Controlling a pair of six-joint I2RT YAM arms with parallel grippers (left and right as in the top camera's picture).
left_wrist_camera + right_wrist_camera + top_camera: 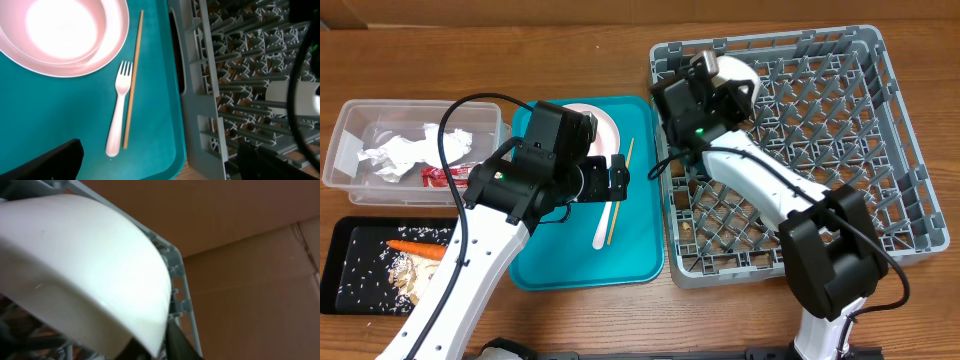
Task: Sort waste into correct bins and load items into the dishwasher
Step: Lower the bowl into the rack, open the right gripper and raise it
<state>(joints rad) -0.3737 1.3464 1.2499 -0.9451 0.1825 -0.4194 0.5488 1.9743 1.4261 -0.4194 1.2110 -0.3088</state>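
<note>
My left fingers point(615, 178) hang spread and empty over the teal serving tray point(560, 262). White plastic fork point(118, 112) and thin wooden chopstick point(132, 80) lie side by side toward 3 o'clock, long axes 12-to-6, nearest this arm. My right fingers point(723, 90) meet the white round bowl point(85, 265) in the grey plastic dish rack point(880, 150), 11 o'clock corner. They are clenched on it.

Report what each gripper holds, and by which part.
Left gripper: jaws open, nothing held. Right gripper: jaws at the rim of the white bowl; they grip it.
</note>
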